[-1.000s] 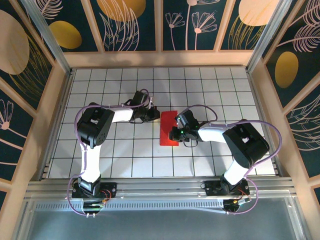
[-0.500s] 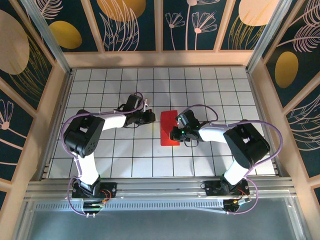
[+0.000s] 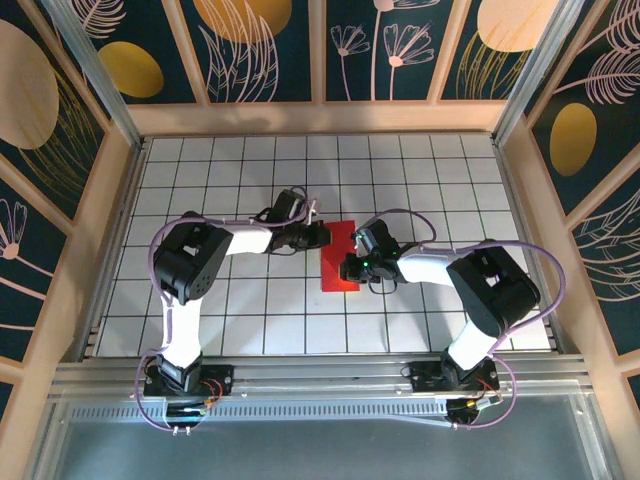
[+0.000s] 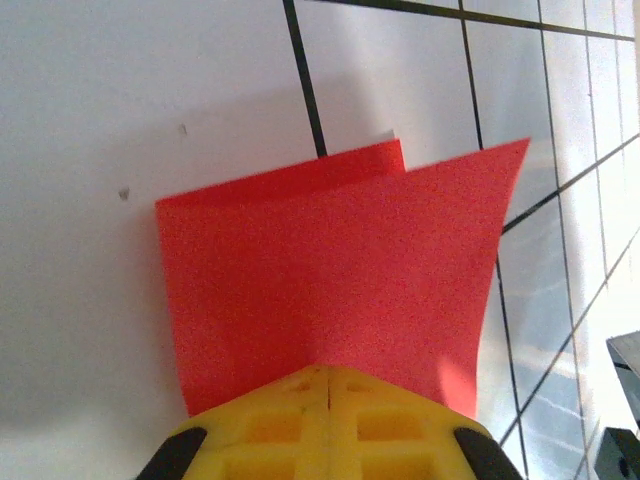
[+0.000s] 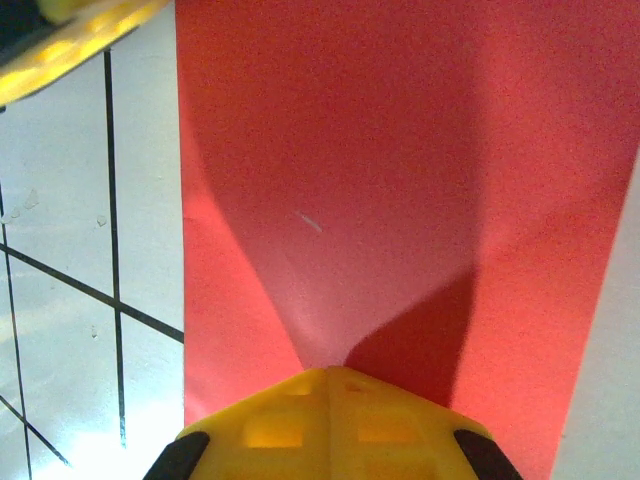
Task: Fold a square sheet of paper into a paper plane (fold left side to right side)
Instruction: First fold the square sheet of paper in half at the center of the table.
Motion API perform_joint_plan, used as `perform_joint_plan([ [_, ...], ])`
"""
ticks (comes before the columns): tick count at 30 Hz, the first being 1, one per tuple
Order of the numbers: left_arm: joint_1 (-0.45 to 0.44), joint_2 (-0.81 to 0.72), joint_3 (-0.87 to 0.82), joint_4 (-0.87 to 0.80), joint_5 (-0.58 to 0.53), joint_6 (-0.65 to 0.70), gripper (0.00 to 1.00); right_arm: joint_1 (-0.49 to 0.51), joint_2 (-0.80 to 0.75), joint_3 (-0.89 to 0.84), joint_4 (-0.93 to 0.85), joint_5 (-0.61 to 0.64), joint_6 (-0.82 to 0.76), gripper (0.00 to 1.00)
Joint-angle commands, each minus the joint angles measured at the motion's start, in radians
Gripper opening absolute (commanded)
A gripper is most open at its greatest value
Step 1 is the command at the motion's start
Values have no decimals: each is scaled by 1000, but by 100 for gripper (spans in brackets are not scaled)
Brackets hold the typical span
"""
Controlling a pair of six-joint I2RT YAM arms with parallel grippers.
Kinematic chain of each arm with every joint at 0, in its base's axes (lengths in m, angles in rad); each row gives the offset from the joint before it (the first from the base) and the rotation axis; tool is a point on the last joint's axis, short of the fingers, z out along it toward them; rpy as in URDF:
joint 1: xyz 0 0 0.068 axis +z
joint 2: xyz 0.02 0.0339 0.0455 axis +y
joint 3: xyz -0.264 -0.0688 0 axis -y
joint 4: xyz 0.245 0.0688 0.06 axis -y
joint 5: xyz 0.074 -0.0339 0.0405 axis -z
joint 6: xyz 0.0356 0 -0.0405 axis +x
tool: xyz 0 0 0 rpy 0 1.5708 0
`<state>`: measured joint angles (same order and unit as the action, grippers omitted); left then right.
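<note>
The square sheet of paper [image 3: 335, 245] lies folded in half as a narrow red strip at the table's centre. In the left wrist view its two layers [image 4: 330, 260] are slightly offset at the far edge. My left gripper [image 3: 318, 236] is shut, and its yellow tip [image 4: 328, 372] rests over the strip's upper left edge. My right gripper [image 3: 347, 267] is also shut, with its tip [image 5: 327, 372] down on the paper [image 5: 380, 150] near the strip's lower right. Neither gripper has paper between its fingers. No dart shape is formed.
The white grid table [image 3: 240, 310] is ringed by wooden walls [image 3: 330, 118] with a metal rail at the near edge. The left gripper's yellow finger [image 5: 70, 40] shows at the top left of the right wrist view, close to the right gripper.
My left gripper has moved right from beside the paper onto its left edge. The right gripper and the paper have stayed put.
</note>
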<state>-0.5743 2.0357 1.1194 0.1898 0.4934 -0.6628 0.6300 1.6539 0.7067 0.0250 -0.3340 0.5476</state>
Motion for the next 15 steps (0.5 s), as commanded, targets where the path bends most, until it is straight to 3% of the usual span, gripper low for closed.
perform_joint_plan([
  [1, 8, 34, 48, -43, -49, 50, 0, -21, 52, -46, -216, 130, -31, 0],
  [15, 47, 90, 56, 11, -128, 25, 1, -20, 67, -45, -238, 151, -41, 0],
])
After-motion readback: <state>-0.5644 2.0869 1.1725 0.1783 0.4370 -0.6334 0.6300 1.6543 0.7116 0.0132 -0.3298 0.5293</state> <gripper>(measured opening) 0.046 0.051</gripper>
